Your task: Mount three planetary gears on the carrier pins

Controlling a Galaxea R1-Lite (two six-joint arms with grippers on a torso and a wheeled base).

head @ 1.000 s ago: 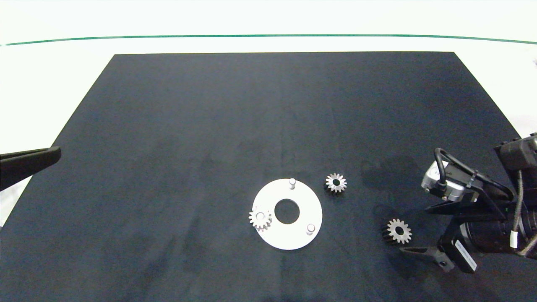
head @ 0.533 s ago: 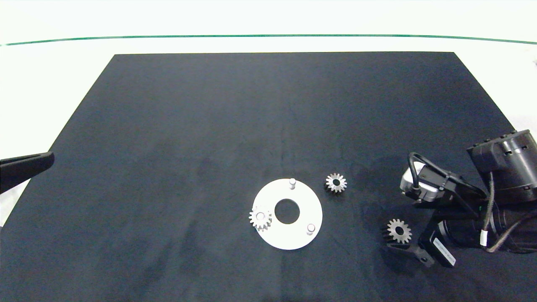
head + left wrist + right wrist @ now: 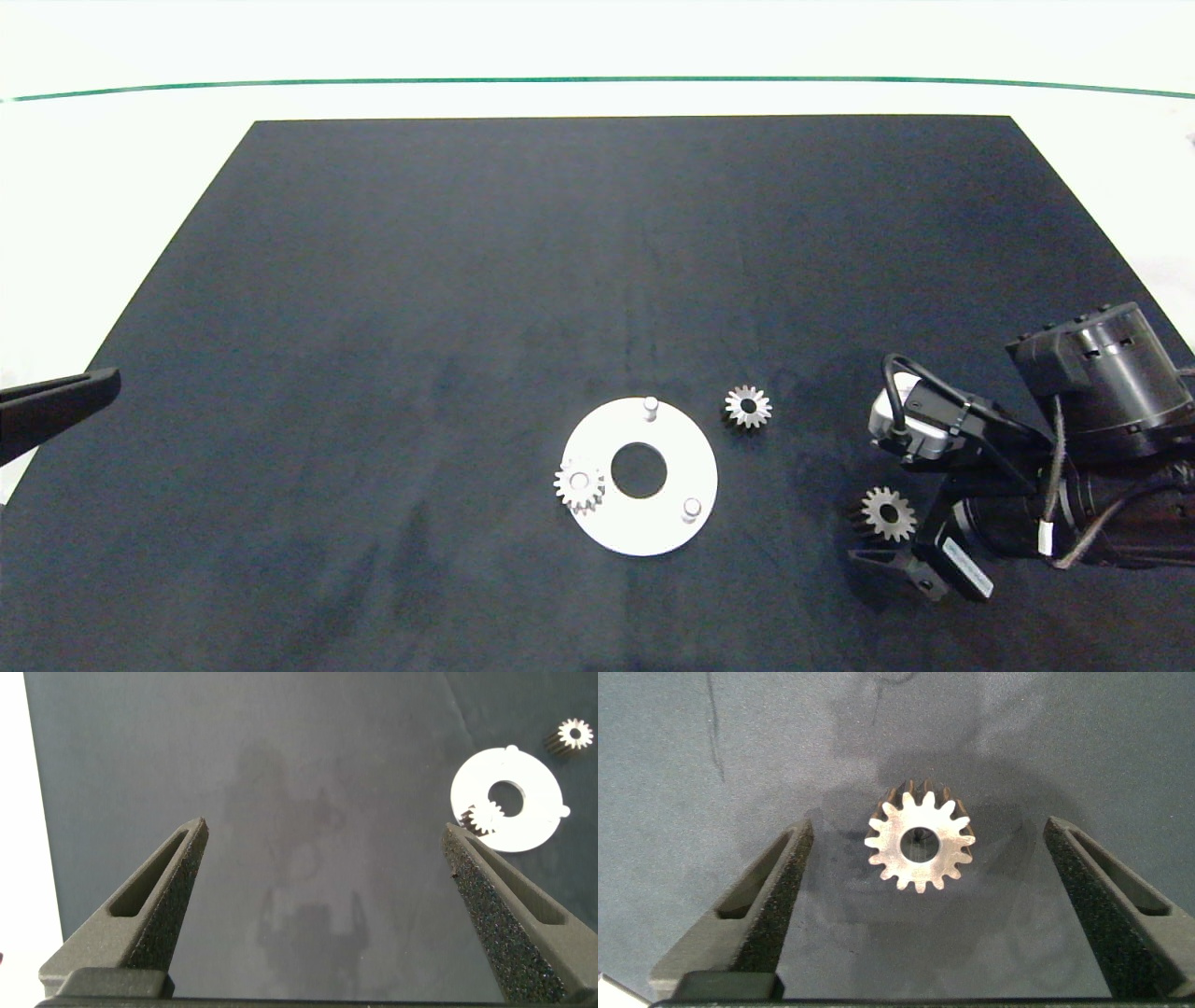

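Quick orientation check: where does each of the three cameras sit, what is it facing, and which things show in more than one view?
Head view: above, looking down at the black mat; both arms enter.
Left wrist view: on the left gripper, open jaws, facing bare mat, the white disc off to the right.
Right wrist view: on the right gripper, open jaws straddling a loose gear.
Shared: that gear with head; the disc with left wrist.

Overhead head view of the table (image 3: 467,280); both wrist views look down closer, left sharing the white disc (image 3: 523,812).
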